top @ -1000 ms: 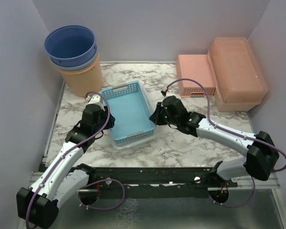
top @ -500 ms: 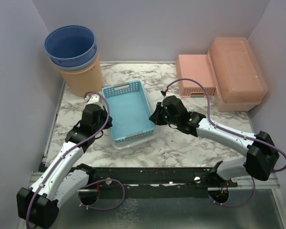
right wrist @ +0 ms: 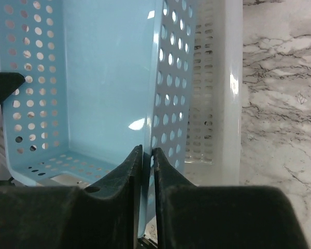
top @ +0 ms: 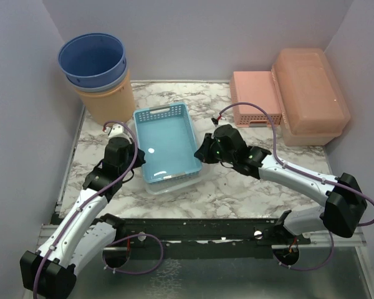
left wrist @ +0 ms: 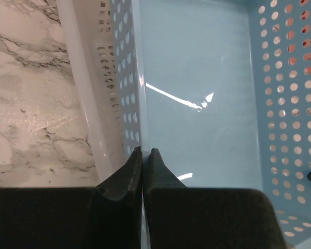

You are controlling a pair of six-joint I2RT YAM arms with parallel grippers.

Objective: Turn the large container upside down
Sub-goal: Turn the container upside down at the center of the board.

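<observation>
The large container point(top: 310, 87), a peach-orange lidded box, stands upright at the back right against the wall, and neither gripper touches it. Both grippers are at a light blue perforated basket point(top: 168, 146) in the table's middle. My left gripper point(left wrist: 144, 150) is shut on the basket's left wall point(left wrist: 137, 78). My right gripper point(right wrist: 147, 149) pinches the right wall point(right wrist: 171, 78), which sits between its fingers. The blue basket rests partly inside a white basket point(top: 202, 177) and is tilted up out of it.
A pink perforated basket point(top: 254, 96) lies upside down beside the large container. Stacked round buckets, blue point(top: 93, 59) over orange point(top: 109, 103), stand at the back left. Grey walls close in the marble table point(top: 237, 193) on three sides.
The left jaws have closed onto the blue basket's left wall. The blue basket has hardly moved. The right jaws have eased slightly.
</observation>
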